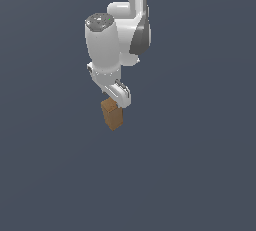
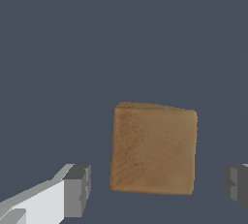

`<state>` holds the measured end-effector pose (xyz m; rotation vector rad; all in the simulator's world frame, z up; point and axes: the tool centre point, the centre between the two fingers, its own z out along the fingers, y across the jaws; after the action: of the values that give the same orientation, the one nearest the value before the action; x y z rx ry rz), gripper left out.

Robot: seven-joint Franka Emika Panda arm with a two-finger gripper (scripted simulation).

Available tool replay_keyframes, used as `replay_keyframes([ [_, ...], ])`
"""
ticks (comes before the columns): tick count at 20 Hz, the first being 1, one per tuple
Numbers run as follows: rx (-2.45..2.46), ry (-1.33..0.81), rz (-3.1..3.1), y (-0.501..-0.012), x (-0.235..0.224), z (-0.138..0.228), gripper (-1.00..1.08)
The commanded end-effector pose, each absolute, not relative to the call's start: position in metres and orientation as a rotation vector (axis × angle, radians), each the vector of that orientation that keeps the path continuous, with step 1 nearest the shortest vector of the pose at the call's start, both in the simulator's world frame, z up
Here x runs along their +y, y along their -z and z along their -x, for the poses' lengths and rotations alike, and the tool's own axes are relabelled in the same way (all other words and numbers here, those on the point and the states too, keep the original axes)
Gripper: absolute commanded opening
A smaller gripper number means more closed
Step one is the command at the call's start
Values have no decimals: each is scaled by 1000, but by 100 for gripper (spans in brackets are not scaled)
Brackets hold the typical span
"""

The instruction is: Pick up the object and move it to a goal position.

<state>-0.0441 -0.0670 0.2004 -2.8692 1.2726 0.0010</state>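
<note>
A plain dark blue-grey ground (image 1: pixel 200 175) is seen behind everything in both views. The white arm (image 1: pixel 107 45) is shown reaching down from above in the exterior view. The gripper (image 2: pixel 157 186) is held spread wide, its grey fingertips (image 2: pixel 77 190) standing clear of either side of the block (image 2: pixel 154 149). The tan-brown block is found between them, ungrasped, just under the gripper.
</note>
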Motion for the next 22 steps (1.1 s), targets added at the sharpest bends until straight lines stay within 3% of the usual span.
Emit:
replay_keyframes([
  [1, 1316, 0, 2851, -196, -70, 44, 100],
  [11, 1340, -1, 2841, -188, -73, 44, 100],
  [22, 1346, 0, 2839, -145, -73, 45, 100],
])
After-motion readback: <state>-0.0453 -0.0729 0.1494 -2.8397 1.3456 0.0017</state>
